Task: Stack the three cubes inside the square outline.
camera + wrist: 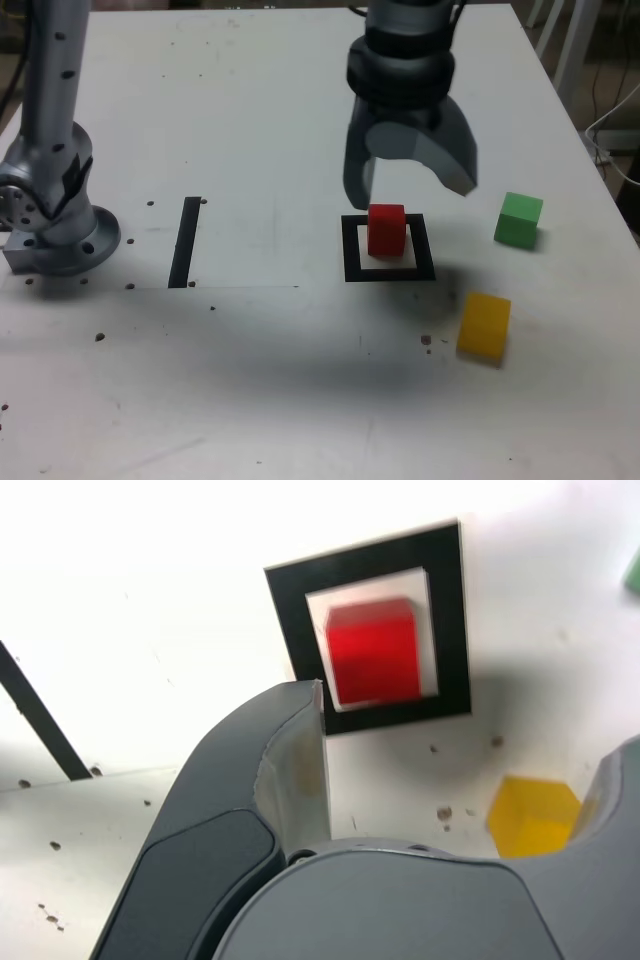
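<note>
Nearest the desk's front edge we see the yellow cube (484, 325), slightly tilted, towards the front right corner in the exterior view, and a little farther back the green cube (518, 219) sits near the right edge. Between them and the straight black tape strip (185, 241) lies the square outline (350, 250), and the red cube (386, 229) stands inside it on the white centre (nothing is stacked on it). Above and just behind the red cube hangs the gripper (410, 180), its jaws spread apart and holding nothing, while the arm's base (55, 235) stands by the desk's left edge.

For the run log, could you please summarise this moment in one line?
gripper: open, above red cube | red cube: inside square outline | green cube, yellow cube: outside
</note>
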Robot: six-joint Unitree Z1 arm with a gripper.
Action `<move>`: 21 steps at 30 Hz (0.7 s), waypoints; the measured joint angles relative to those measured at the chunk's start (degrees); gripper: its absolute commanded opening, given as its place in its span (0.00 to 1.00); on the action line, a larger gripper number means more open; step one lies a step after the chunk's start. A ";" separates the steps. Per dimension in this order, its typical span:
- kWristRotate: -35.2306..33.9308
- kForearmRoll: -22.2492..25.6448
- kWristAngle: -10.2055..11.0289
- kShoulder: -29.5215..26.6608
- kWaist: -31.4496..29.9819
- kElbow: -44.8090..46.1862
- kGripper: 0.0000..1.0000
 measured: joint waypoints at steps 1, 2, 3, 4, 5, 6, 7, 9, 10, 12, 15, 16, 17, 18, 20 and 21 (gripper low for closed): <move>-0.07 0.44 -0.01 0.83 -0.59 -1.02 0.99; -0.12 0.85 -0.09 1.74 -1.19 -2.11 0.99; -0.15 1.33 -0.24 2.63 -1.90 -3.28 0.99; -0.17 2.23 -0.54 3.83 -2.92 -5.05 0.99; -0.17 2.88 -0.80 4.73 -3.63 -6.62 0.99; -0.17 3.53 -1.05 5.63 -4.37 -8.25 0.99; -0.17 4.36 -1.26 6.54 -4.98 -9.76 0.99; -0.17 6.06 -1.63 8.54 -6.08 -13.07 0.99; -0.17 6.81 -1.83 9.52 -6.60 -14.67 0.99; -0.17 8.34 -2.33 11.52 -7.92 -17.61 0.99; -0.17 9.41 -3.28 13.76 -9.07 -20.41 0.99; -0.17 9.52 -3.69 14.35 -9.27 -21.04 0.99; -0.17 9.56 -4.16 15.01 -9.46 -21.65 0.99; -0.11 9.55 -4.58 15.62 -9.60 -22.08 0.99; 0.21 9.48 -5.61 16.84 -9.83 -22.66 0.99; 0.45 9.40 -6.11 17.40 -9.89 -22.90 0.98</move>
